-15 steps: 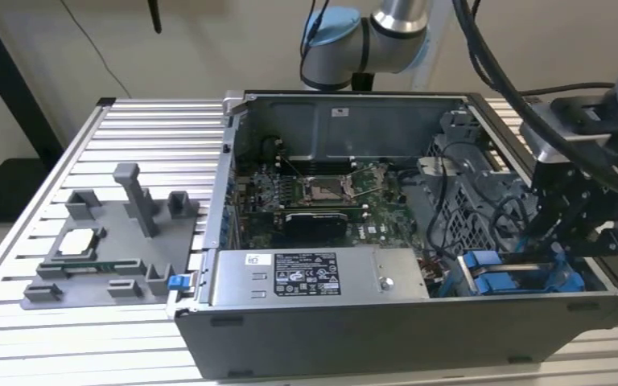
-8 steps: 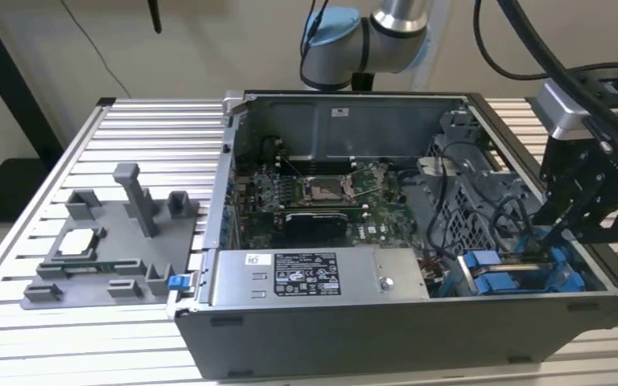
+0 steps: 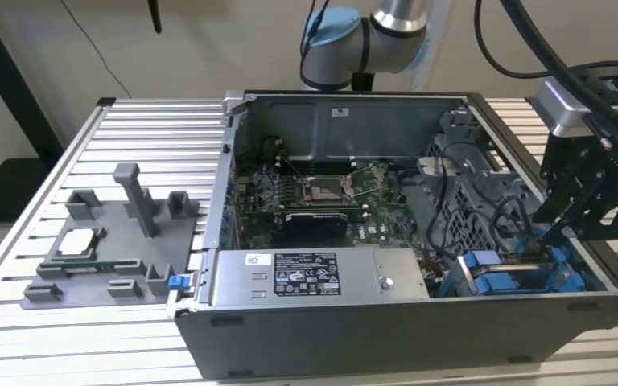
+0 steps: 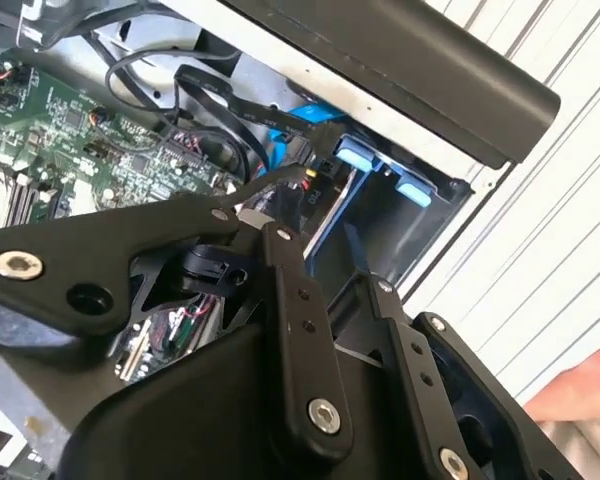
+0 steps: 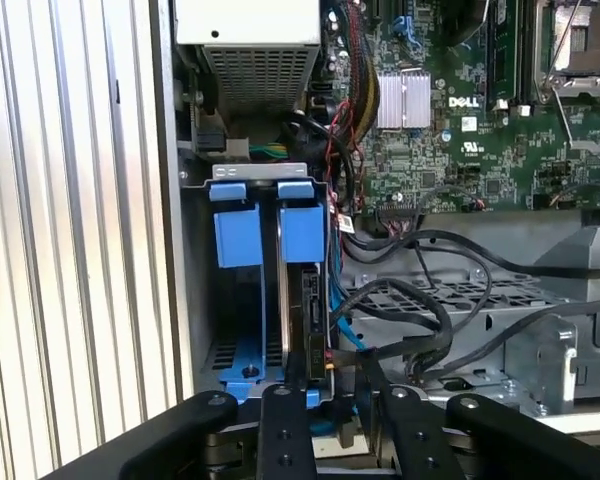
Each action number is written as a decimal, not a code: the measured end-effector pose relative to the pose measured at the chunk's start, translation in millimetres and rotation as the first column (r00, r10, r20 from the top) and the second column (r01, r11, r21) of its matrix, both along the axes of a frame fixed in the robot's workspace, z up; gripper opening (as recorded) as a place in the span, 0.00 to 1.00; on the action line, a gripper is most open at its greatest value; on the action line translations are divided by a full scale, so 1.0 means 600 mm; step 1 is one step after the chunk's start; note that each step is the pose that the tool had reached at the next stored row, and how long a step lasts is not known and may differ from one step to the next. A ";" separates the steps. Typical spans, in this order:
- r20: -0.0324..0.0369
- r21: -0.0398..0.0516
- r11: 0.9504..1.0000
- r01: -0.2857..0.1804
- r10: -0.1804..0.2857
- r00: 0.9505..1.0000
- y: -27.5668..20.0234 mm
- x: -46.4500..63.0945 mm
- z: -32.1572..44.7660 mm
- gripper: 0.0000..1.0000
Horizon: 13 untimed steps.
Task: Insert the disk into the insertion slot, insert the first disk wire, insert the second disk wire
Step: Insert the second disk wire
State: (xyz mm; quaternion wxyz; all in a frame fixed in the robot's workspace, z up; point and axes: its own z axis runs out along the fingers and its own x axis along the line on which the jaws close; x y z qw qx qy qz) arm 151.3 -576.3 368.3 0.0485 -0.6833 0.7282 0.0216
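Gripper point(image 5: 330, 385) at wire point(image 5: 442, 318) beside seated disk point(image 5: 310, 300), open; wire looks floppy, best pinched at its stiff end

Grey insertion slot point(image 5: 260, 172) has bright blue tabs point(image 5: 302, 232); motherboard point(image 5: 480, 150) is green, cables point(image 5: 450, 238) apparently black.

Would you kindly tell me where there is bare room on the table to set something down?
The ribbed table is bare beyond the grey fixture, along the exterior view's left edge, and in the front strip before it. Inside the case, cables and the end effector crowd the slot.
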 end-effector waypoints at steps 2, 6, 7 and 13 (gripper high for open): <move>0.000 0.000 1.000 0.000 0.000 1.000 0.0019 0.008 0.000 1.00; -0.007 0.000 1.000 0.000 0.000 1.000 0.0032 0.028 0.000 1.00; -0.009 0.000 1.000 0.000 0.000 1.000 0.0035 0.034 0.000 1.00; -0.055 0.000 1.000 0.000 0.000 0.998 0.0038 0.064 -0.001 1.00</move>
